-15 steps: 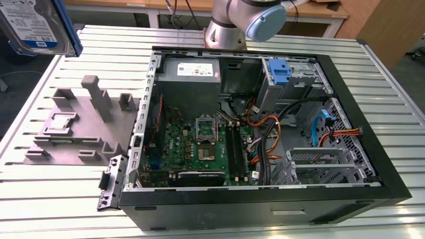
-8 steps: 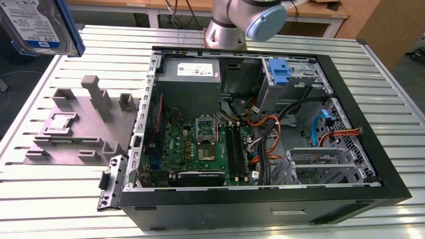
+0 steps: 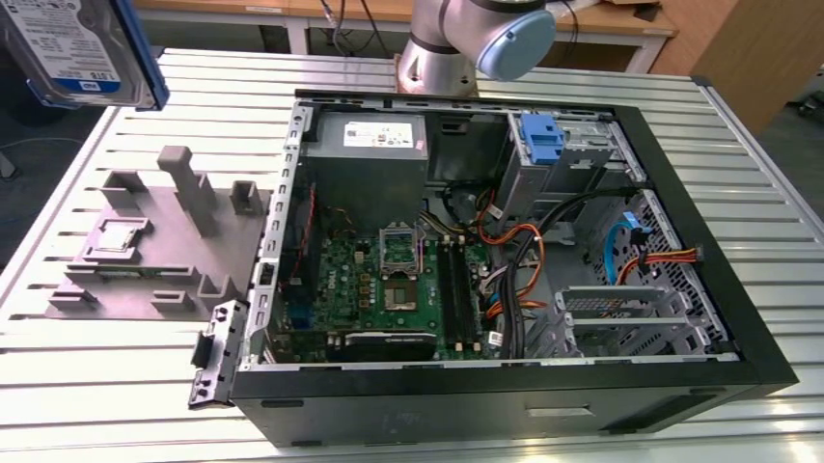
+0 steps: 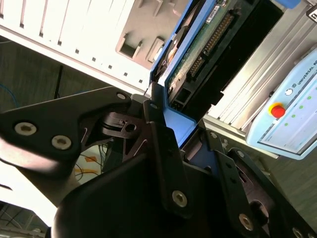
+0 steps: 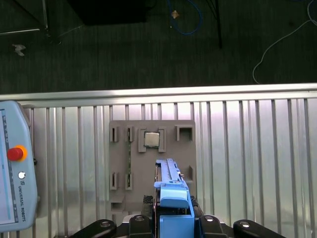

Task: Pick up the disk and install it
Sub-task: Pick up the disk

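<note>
the gripper [image 4: 179,124] pinches the disk [image 3: 77,43] by its blue rails, high above the grey fixture [image 3: 142,256], likely to clear its posts.

exterior view above case [image 3: 515,397], wrist views near fixture [image 5: 143,173]

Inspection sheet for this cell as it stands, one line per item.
Surface: slatted aluminium table carrying an open black computer case and a grey moulded fixture block.
Job's things: silver-grey hard disk with blue plastic rails, held in the air, outside the case.
Clutter: small square silver chip seated in the fixture block.
Tool: black tool shut on the disk's blue rails.
Cables: orange, red and black leads loose inside the case; blue cable on the floor.
Surroundings: pale blue pendant with red button by the table's edge.
</note>
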Controlling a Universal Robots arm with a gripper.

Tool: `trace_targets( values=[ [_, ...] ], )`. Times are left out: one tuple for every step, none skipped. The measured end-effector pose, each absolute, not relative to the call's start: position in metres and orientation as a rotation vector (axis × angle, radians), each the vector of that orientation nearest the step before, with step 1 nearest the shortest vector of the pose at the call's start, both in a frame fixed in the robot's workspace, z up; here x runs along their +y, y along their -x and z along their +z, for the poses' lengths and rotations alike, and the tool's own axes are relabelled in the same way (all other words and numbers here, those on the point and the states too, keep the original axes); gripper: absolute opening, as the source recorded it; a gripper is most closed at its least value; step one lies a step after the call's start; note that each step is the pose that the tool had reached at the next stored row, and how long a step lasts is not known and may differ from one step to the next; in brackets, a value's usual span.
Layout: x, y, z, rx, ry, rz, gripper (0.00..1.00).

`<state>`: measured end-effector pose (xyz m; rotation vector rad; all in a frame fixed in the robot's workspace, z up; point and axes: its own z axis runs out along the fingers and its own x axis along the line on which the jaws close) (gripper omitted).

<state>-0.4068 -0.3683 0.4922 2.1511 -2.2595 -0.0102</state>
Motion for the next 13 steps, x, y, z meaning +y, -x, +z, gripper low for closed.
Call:
trace_targets(
  values=[
    [-0.3683, 0.4064, 0.4922, -2.26, -2.151, -0.01, 0.36],
    [-0.3683, 0.406, 0.4922, -2.259, -2.151, -0.01, 0.36],
    [-0.3683, 0.4056, 0.4922, -2.26, -2.151, -0.01, 0.36],
    [-0.3683, 0.4052, 0.4922, -2.26, -2.151, -0.01, 0.36],
    [-0.3683, 0.4048, 0.4922, -2.259, -2.151, -0.01, 0.36],
    [-0.3683, 0.4044, 0.4922, -2.26, -2.151, -0.01, 0.36],
    [-0.3683, 0.4039, 0.4922, -2.259, -2.151, -0.01, 0.36],
    [-0.3683, 0.4035, 0.4922, -2.259, -2.151, -0.01, 0.36],
    [-0.3683, 0.403, 0.4922, -2.259, -2.151, -0.01, 0.36],
    [-0.3683, 0.4026, 0.4922, -2.259, -2.151, -0.01, 0.36],
    [-0.3683, 0.4021, 0.4922, -2.259, -2.151, -0.01, 0.36],
    [-0.3683, 0.4016, 0.4922, -2.259, -2.151, -0.01, 0.36],
    [-0.3683, 0.4012, 0.4922, -2.259, -2.151, -0.01, 0.36]
  ],
)
